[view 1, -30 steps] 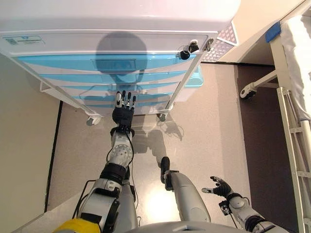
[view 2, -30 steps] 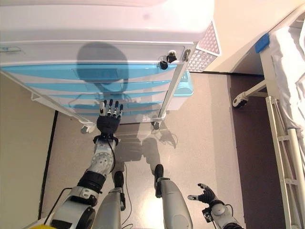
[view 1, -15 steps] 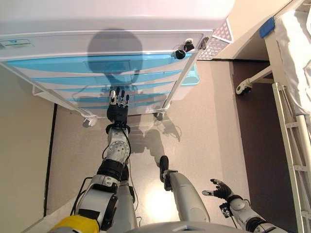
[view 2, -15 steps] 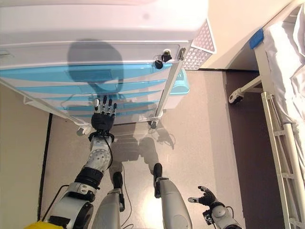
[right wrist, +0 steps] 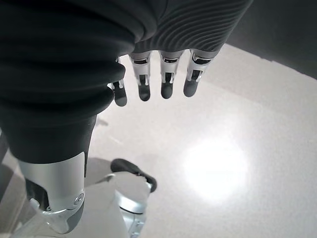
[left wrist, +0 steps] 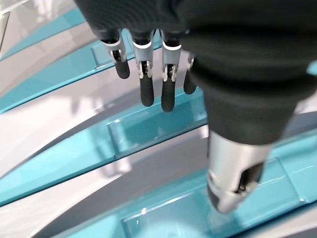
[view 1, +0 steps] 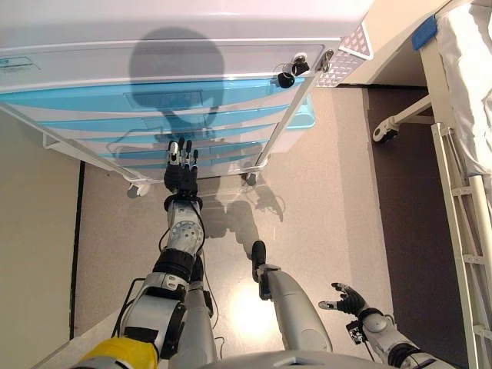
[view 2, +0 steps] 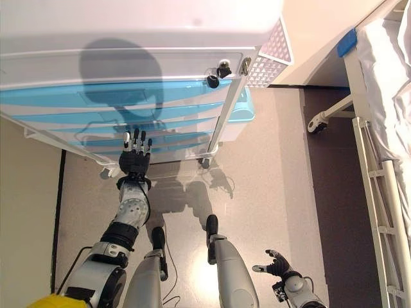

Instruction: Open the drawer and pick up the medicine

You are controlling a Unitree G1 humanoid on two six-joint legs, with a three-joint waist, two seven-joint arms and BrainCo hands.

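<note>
The left hand [view 1: 181, 174], fingers straight and spread, reaches at the lower translucent blue drawers [view 1: 207, 146] of the white wheeled cabinet [view 1: 154, 61] (all shut; contact unclear). The medicine is hidden. The right hand [view 1: 347, 298] hangs relaxed over the floor [view 1: 323, 192].

A drawer cart [view 1: 184, 31] is standing ahead of the robot on the floor [view 1: 307, 200], its stacked drawers [view 1: 169, 100] facing the robot, all lying closed. A lock knob [view 1: 286, 79] is sitting at the right end of the top drawer front, and a perforated basket [view 1: 344, 61] is hanging on the cart's right side. The left hand [view 1: 180, 171] is reaching before the lower drawers, fingers extended. A bed [view 1: 461, 154] is standing to the right of the cart, well apart. The right hand [view 1: 347, 299] is hanging low at the right, over the floor.
</note>
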